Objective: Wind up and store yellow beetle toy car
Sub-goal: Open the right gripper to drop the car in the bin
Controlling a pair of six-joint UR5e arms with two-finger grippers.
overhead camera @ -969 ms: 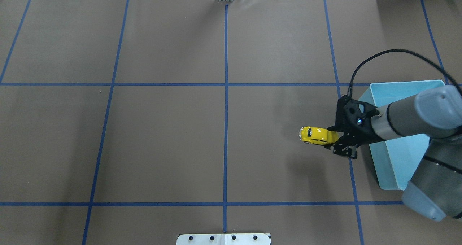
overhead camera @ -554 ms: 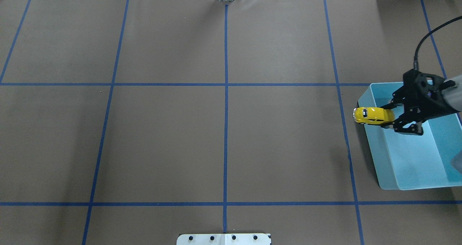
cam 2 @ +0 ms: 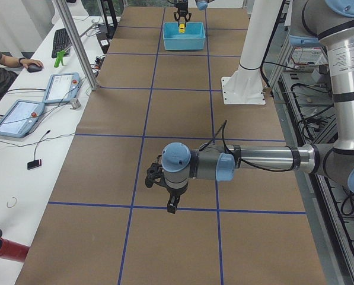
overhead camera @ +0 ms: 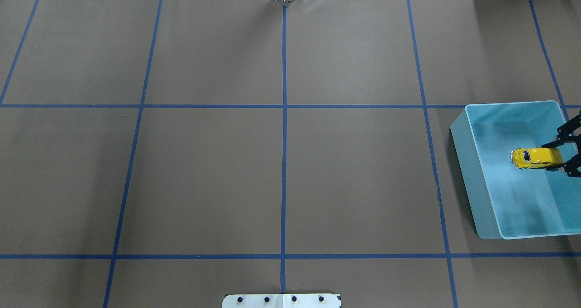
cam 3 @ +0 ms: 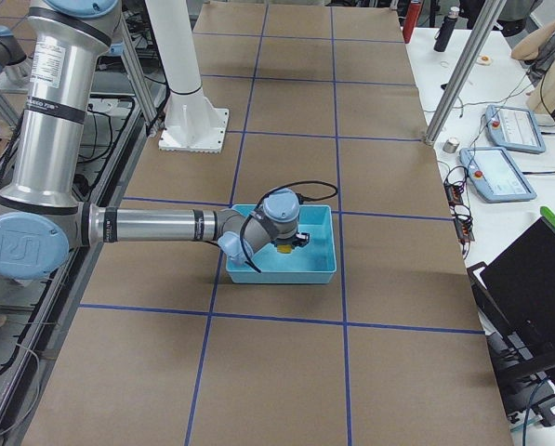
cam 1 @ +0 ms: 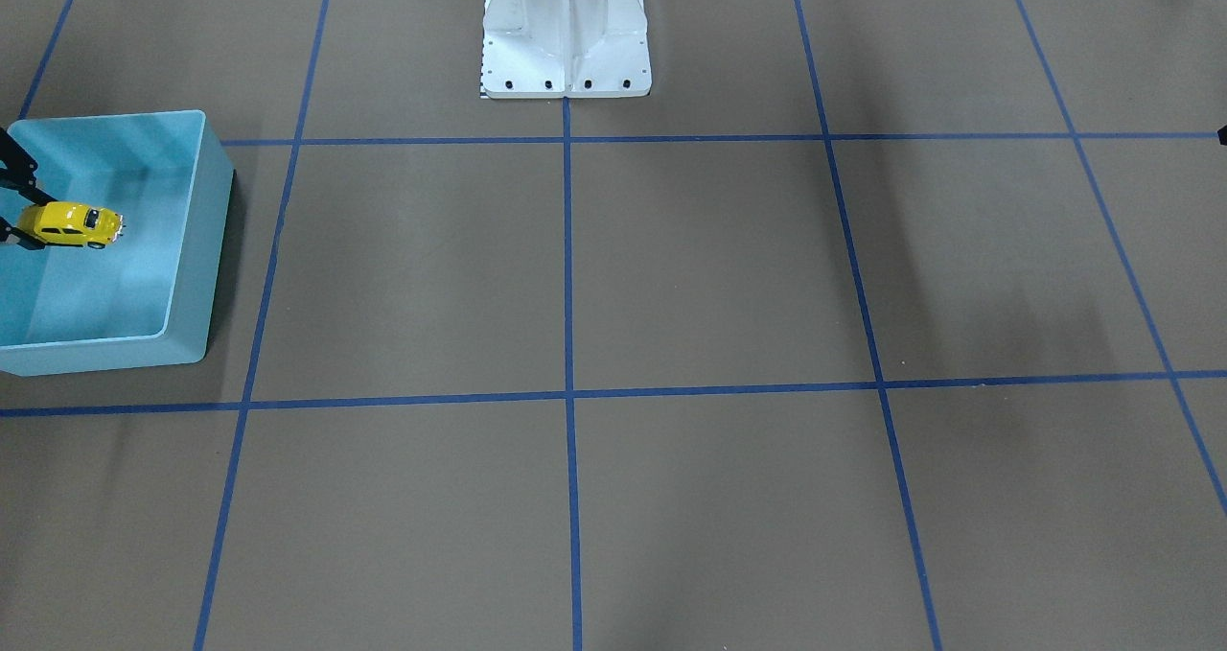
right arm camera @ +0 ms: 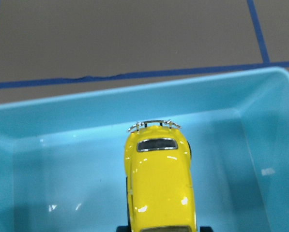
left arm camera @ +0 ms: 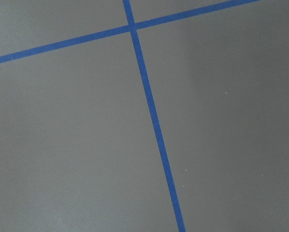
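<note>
The yellow beetle toy car point(overhead camera: 534, 158) is held over the inside of the light blue bin point(overhead camera: 462, 163) at the table's right. My right gripper point(overhead camera: 563, 158) is shut on the car's rear, and its arm runs off the view's right edge. In the right wrist view the car point(right arm camera: 159, 186) points toward the bin's far wall point(right arm camera: 134, 99). In the front-facing view the car point(cam 1: 69, 224) sits over the bin point(cam 1: 196, 248). My left gripper point(cam 2: 169, 203) hovers above the bare table, seen only in the exterior left view; I cannot tell whether it is open or shut.
The brown table mat is marked by a grid of blue tape lines point(overhead camera: 284, 117). A white post point(cam 1: 566, 37) stands at the table's middle edge. Operators' desks with tablets point(cam 2: 61, 88) run along the far side.
My right gripper has carried the car to the right, from above the open table, over the bin's left wall, to above the bin's inside.
</note>
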